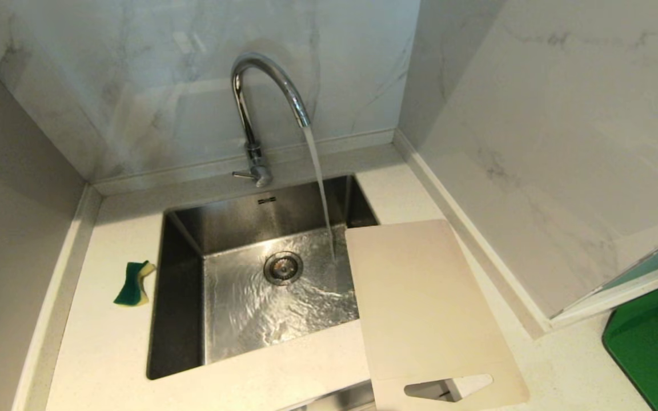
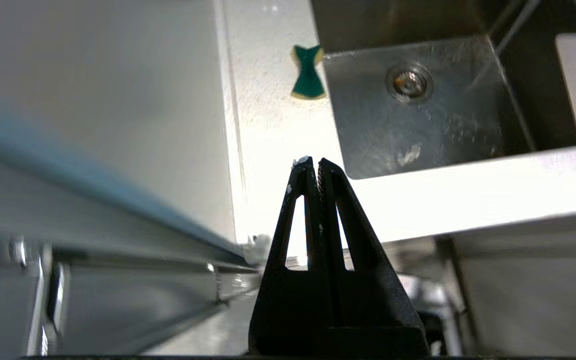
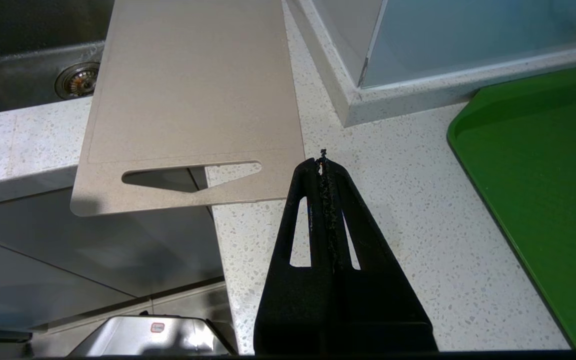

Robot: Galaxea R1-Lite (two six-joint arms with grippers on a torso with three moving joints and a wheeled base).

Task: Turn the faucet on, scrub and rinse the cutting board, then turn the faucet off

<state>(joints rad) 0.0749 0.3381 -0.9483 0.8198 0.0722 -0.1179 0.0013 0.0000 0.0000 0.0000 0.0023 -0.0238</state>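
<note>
Board (image 1: 420, 302), big beige rectangle w/ rounded corners, lies flat on the counter (image 1: 106, 354) at the sink's right side; its far end overhangs the basin, its near end w/ the long handle slot sticks out past the counter's front edge. Sink (image 1: 177, 297) is a steel basin set into the white speckled counter, round drain (image 1: 283, 268) near the middle of its floor, water rippling across the bottom. Marble-look walls close in behind and on the right. Green mat (image 1: 657, 342) sits on the counter to the far right, well apart from the board. Faucet (image 1: 260, 108), chrome gooseneck, stands behind the sink at the back edge, spout arching toward the robot; it's running, a stream (image 1: 320, 194) falls into the basin just beside the board's far left corner, not onto the board as far as can be seen. Small lever at the faucet base points left. Sponge (image 1: 133, 283), green w/ yellow underside, waisted shape, rests on the counter just left of the sink rim. Neither arm shows in the head view. Left gripper (image 2: 313, 162) hangs near the counter's front edge on the sponge side, fingers pressed together, nothing between them. Right gripper (image 3: 323, 162) hangs over the counter just off the board's near right corner, also closed and empty, some dark grit along its pads.
</note>
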